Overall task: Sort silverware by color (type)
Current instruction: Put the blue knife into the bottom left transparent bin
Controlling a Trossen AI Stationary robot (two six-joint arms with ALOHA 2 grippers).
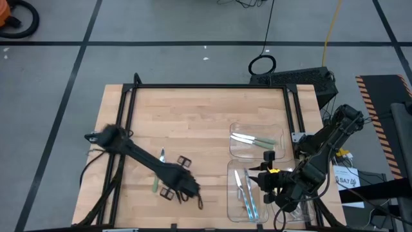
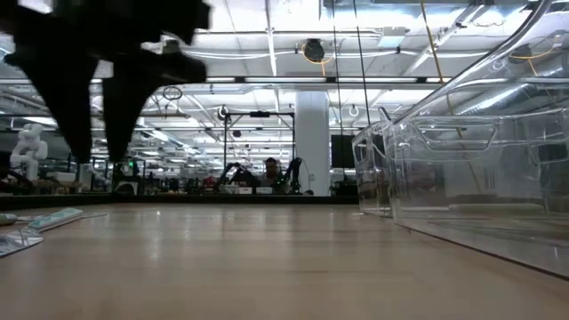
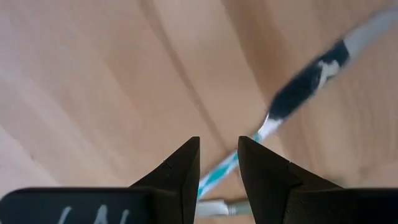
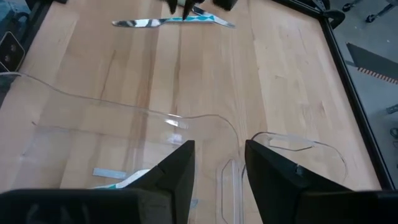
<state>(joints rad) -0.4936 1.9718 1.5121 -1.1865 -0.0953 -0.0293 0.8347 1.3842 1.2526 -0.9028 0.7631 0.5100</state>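
Left tool [image 3: 217,171] fingers apart over half-hidden blue-handled utensil [image 3: 227,171]; right tool [image 4: 219,165] likewise apart above clear tray [image 4: 124,118].

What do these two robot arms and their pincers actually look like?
Both arms are black and jointed. Each ends in two dark, wedge-shaped fingers tapering to points: left gripper, right gripper. The right arm shows a small yellow-orange patch near its wrist, and the left gripper's base bears faint white marks.
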